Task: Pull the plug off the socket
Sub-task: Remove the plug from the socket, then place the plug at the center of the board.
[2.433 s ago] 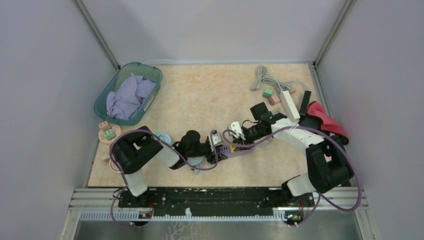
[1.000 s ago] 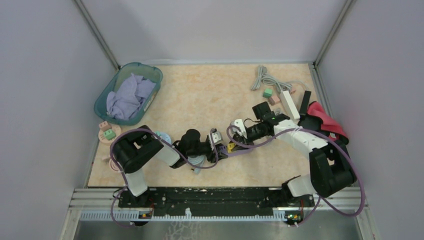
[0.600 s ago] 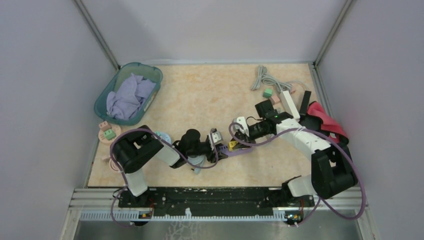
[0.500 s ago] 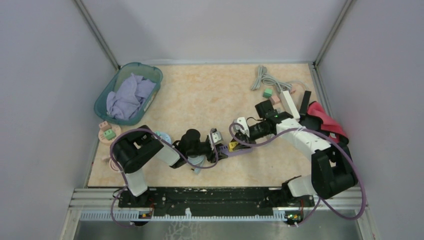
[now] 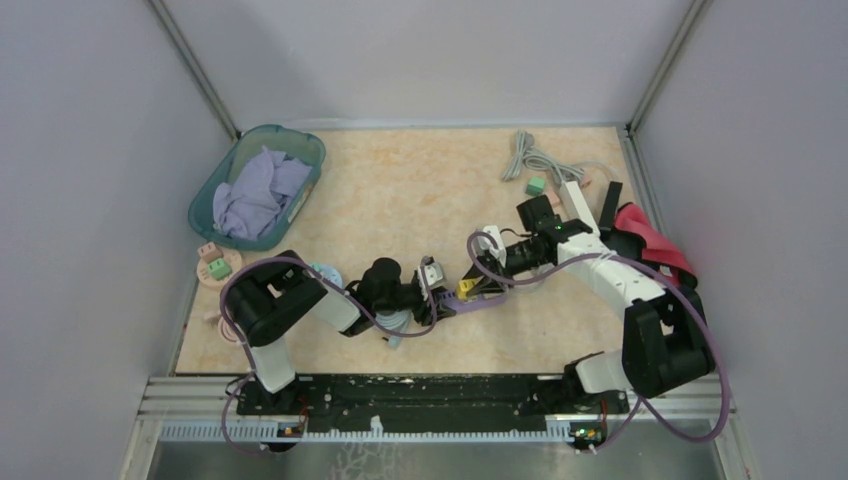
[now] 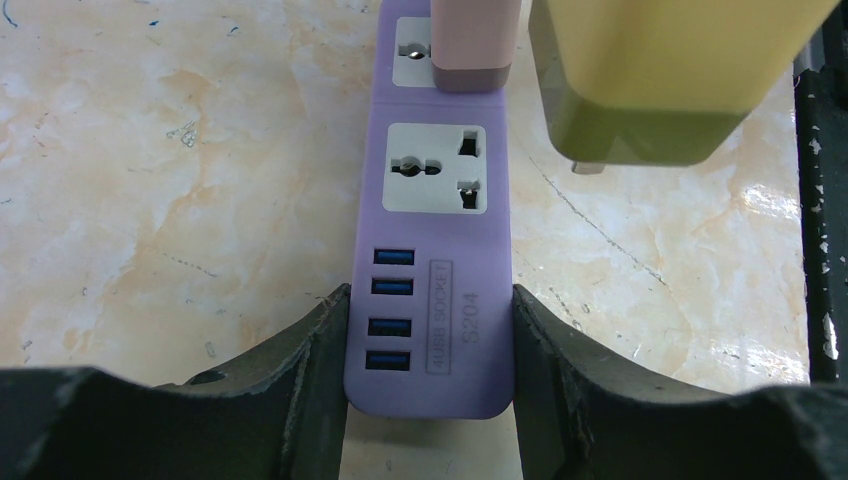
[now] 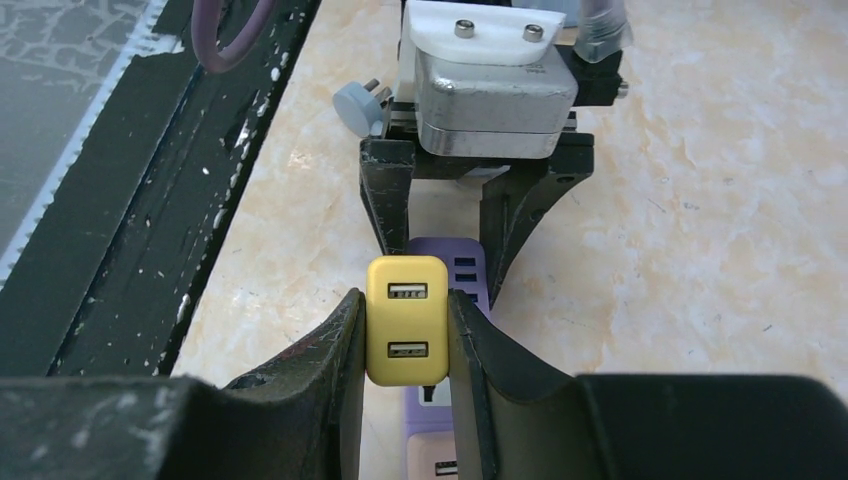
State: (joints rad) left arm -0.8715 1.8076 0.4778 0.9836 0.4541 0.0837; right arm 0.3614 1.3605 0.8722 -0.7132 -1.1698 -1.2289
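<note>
Far left: one teal basket (image 5: 305, 143) holding one lavender cloth (image 5: 255, 192). Just below it, one wooden disc (image 5: 235, 260) with two small blocks on it.

Centre: left gripper (image 6: 428, 315) is clamped on the near end of the purple power strip (image 6: 430, 240), one finger on each long side. On the strip: four USB ports, one bare socket, and one pink plug (image 6: 468, 45) seated in the next socket.

The yellow plug (image 7: 406, 325) is pinched between the right gripper (image 7: 404, 300) fingers and has two USB ports on its face. It hangs above and right of the strip, clear of the socket, with the pink plug just beside it.

Right: one white power strip (image 5: 573, 203), one grey cable (image 5: 530, 155), one green block (image 5: 537, 185), one red cloth (image 5: 655, 245).
</note>
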